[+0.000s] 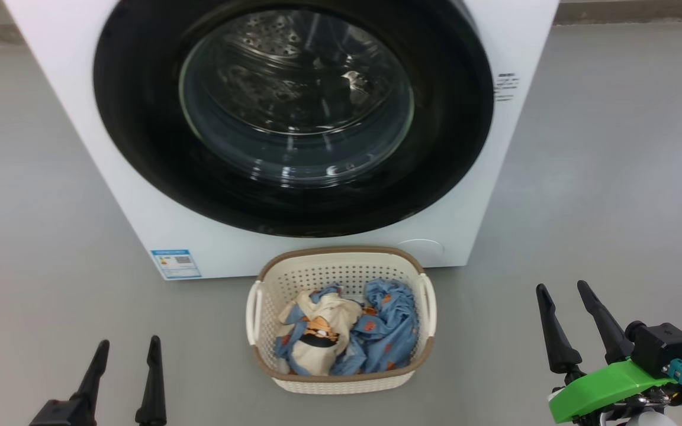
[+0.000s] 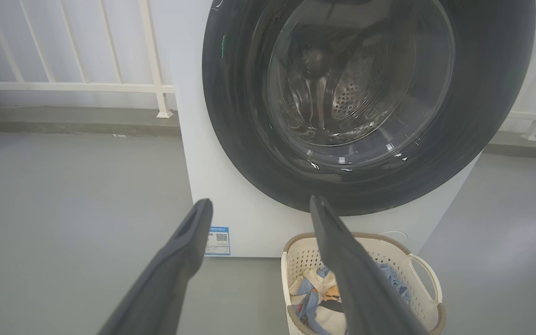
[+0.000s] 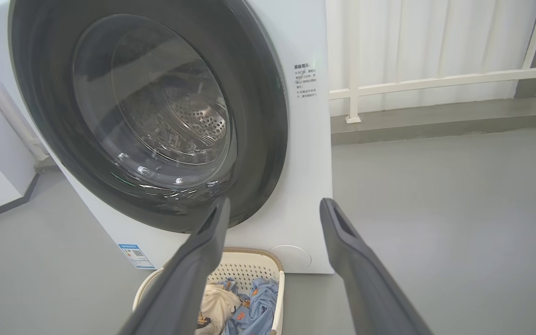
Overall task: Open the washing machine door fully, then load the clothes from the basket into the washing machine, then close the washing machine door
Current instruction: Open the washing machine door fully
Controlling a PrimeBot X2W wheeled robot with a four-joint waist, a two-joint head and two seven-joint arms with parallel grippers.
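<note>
My left gripper, two long dark fingers, hangs low over the smooth grey floor with its jaws spread wide and nothing between them. My right gripper is spread just as wide and is just as empty. Between the two, near both but touching neither, stands the small rectangular cream plastic basket with perforated sides and a brown rim. In it lie the clothes: soft blue fabric with small orange figures, crumpled round a cream piece with an orange-and-black print. I judge them light and limp, so a pinch on a raised fold at the top of the heap should lift them, though they may trail and catch on the rim. Just behind the basket rises the big white box-shaped washing machine. The washing machine door, large and round with a wide glossy black rim and a bulging clear glass window, sits shut against the front. It comes first. The rim looks hard and slick and I can make out no handle, so I expect to hook a fingertip behind its outer edge rather than squeeze it
</note>
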